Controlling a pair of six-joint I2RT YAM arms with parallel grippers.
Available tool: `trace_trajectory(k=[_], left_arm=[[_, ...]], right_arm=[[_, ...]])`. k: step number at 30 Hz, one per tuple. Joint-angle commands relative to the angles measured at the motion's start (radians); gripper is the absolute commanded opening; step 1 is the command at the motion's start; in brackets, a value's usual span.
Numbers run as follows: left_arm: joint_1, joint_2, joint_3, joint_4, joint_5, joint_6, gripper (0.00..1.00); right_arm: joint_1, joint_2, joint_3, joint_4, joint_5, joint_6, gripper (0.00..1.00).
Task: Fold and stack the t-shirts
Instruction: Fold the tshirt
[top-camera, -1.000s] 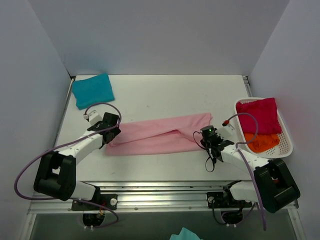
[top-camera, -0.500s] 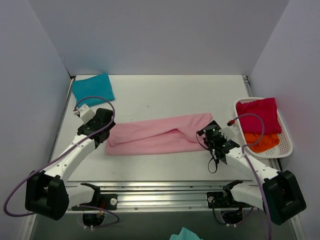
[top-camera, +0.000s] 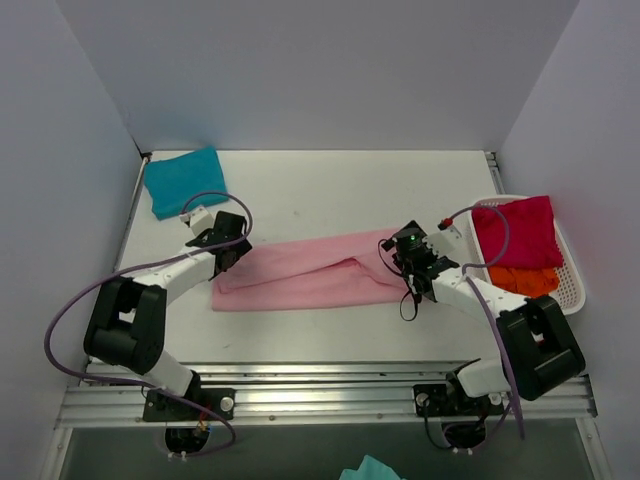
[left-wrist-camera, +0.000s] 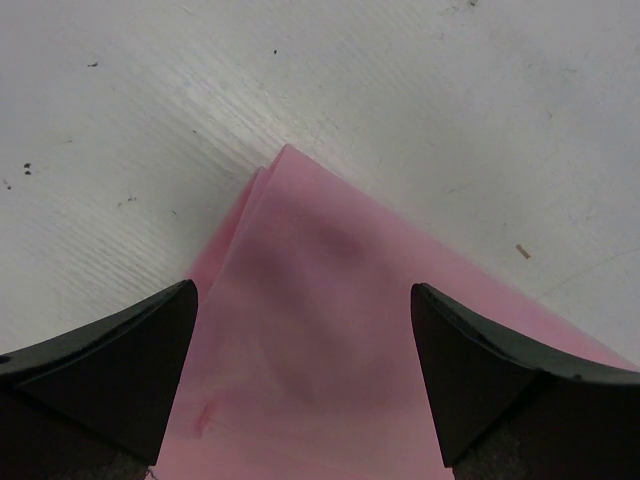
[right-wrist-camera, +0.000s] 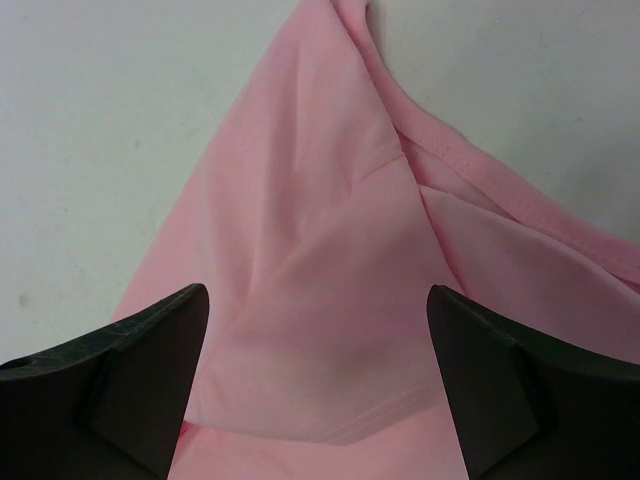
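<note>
The light pink t-shirt (top-camera: 310, 272) lies folded into a long band across the middle of the table. My left gripper (top-camera: 232, 245) hovers open over its left end; the wrist view shows a pink corner (left-wrist-camera: 300, 290) between the spread black fingers (left-wrist-camera: 110, 370). Over the shirt's right end my right gripper (top-camera: 400, 252) is open too, with layered pink cloth (right-wrist-camera: 320, 280) and a hem below its fingers (right-wrist-camera: 520, 400). A folded teal-blue t-shirt (top-camera: 184, 181) rests at the far left corner. The magenta-red t-shirt (top-camera: 518, 232) and the orange t-shirt (top-camera: 525, 282) lie in the basket.
A white slotted basket (top-camera: 572, 282) stands at the table's right edge. Purple cables (top-camera: 70, 320) loop from both arms. Grey walls close in the table on the left, back and right. A metal rail (top-camera: 320, 385) runs along the near edge.
The right gripper has opened and moved up-left onto the shirt's right end. The left gripper swung out to the left, then came back over the shirt's left end, staying open.
</note>
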Motion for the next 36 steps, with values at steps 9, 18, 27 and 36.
trace_trajectory(k=[9,18,27,36], left_arm=[[0.015,0.145,0.105,0.123,-0.019,0.004,1.00],[0.043,0.190,0.115,0.164,-0.017,-0.004,0.55],[0.077,0.240,0.185,0.141,-0.007,0.007,0.07],[0.162,0.335,0.340,0.112,0.067,0.090,0.04]], right_arm=[[0.007,0.107,0.025,0.072,0.009,-0.013,0.84],[0.007,0.079,0.020,0.050,0.047,-0.026,0.75],[-0.001,0.078,0.015,0.038,0.073,-0.033,0.68],[-0.015,0.072,0.011,0.029,0.088,-0.039,0.66]])
